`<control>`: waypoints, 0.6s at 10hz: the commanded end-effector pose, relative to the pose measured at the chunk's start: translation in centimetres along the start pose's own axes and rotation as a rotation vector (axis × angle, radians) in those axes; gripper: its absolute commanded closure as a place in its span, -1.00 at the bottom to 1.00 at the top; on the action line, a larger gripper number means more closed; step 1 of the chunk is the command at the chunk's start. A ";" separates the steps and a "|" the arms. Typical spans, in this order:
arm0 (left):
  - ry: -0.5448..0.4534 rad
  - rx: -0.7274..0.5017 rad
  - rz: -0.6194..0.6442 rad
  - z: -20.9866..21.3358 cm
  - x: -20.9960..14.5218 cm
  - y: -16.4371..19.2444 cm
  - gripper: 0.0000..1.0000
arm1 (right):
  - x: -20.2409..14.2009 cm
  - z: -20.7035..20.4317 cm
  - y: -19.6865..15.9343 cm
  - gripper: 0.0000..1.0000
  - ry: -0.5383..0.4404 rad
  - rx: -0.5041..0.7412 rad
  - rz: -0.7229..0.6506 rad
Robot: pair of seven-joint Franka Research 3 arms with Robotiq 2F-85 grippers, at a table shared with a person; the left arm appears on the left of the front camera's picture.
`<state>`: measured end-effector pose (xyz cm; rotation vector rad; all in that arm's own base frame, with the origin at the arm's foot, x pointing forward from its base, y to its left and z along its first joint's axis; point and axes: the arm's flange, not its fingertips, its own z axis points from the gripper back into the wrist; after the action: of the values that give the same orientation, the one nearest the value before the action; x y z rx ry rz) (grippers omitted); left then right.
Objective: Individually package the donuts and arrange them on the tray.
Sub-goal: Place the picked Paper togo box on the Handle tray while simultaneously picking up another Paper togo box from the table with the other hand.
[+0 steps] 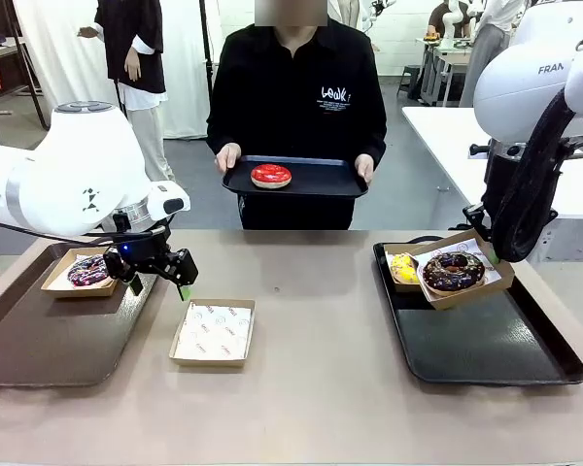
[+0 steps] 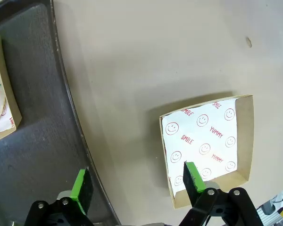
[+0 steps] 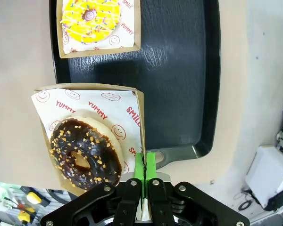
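On the far-left side of the table (image 1: 311, 408), the purple donut (image 1: 86, 271) sits boxed at the far end of the left tray (image 1: 39, 359). Just to its right the left gripper (image 1: 160, 282) hovers over that tray's right rim, its jaws spread wide and holding nothing. The empty box (image 1: 214, 332) lies on the bare table just right of and nearer than this gripper, square to the table edge, and the wrist view shows one pad already above its corner.

The red donut (image 1: 270, 176) lies well beyond, far and to the right, unboxed on a small tray (image 1: 321, 180) that the person holds at the far edge. The left arm is the nearer of the two to it, so that donut and the empty box look like its job.

At the far-left corner of the right tray (image 1: 496, 345) rests the boxed yellow donut (image 1: 402, 266). Just beside it, the chocolate donut (image 1: 454, 271) rides in a tilted carton (image 3: 99, 101) raised off the tray. The right gripper (image 3: 145, 162) is pinching the carton's side wall. Open tray surface lies nearer and to the right of the carton, likely where it should go down.
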<state>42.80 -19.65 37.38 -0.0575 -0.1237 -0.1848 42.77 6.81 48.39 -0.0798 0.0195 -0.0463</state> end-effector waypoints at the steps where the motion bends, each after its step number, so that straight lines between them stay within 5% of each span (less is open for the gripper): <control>1: 0.007 -0.005 -0.014 0.1 0.1 0.0 -1.00 | -0.1 0.0 -0.1 0.97 0.004 -0.011 0.003; 6: 0.000 0.000 0.000 0.0 0.0 0.0 -1.00 | -0.4 -0.5 -0.2 0.97 -0.028 0.002 0.050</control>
<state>42.80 -19.65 37.38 -0.0575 -0.1237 -0.1848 42.78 6.83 48.37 -0.0793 0.0176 -0.0355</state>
